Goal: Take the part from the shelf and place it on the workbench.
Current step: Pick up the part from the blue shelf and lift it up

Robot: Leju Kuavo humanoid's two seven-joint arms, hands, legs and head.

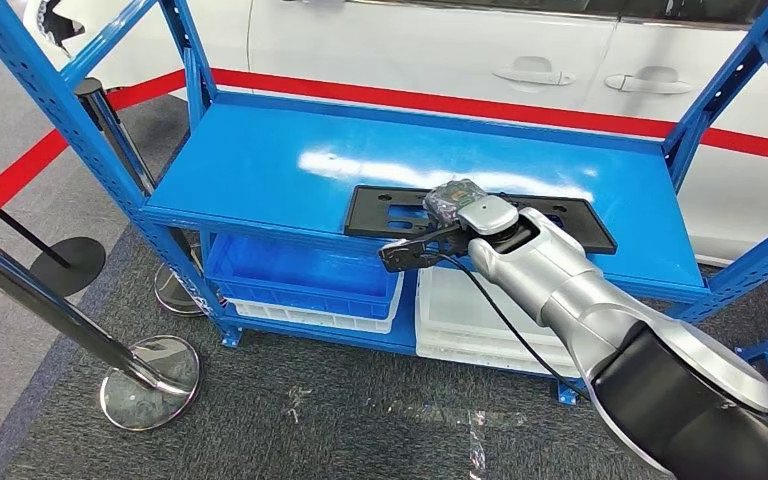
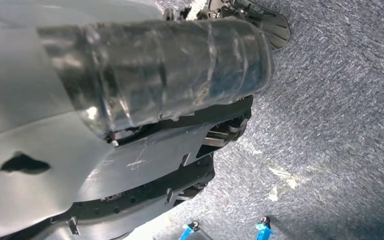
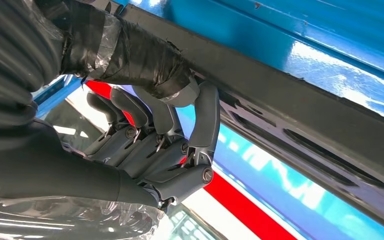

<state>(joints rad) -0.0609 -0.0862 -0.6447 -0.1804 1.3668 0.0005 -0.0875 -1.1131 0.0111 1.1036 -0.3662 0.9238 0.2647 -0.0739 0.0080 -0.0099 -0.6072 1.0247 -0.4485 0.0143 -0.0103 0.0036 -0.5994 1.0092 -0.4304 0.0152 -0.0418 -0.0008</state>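
**Black part on blue shelf, right hand at its near edge**

Part [image 1: 480, 215]: flat black plate with slots, lying on the top board of the blue shelf [image 1: 260, 160], near the front edge.
Right hand [image 1: 450, 225]: at the part's near edge; in the right wrist view the taped thumb [image 3: 130, 55] is at the part's near edge and the fingers [image 3: 205, 120] reach over its upper side, gripping the part.
Left hand [image 2: 155, 75]: hanging over grey carpet; open.
Lower shelf: blue bin [image 1: 300, 275], white trays [image 1: 470, 325].
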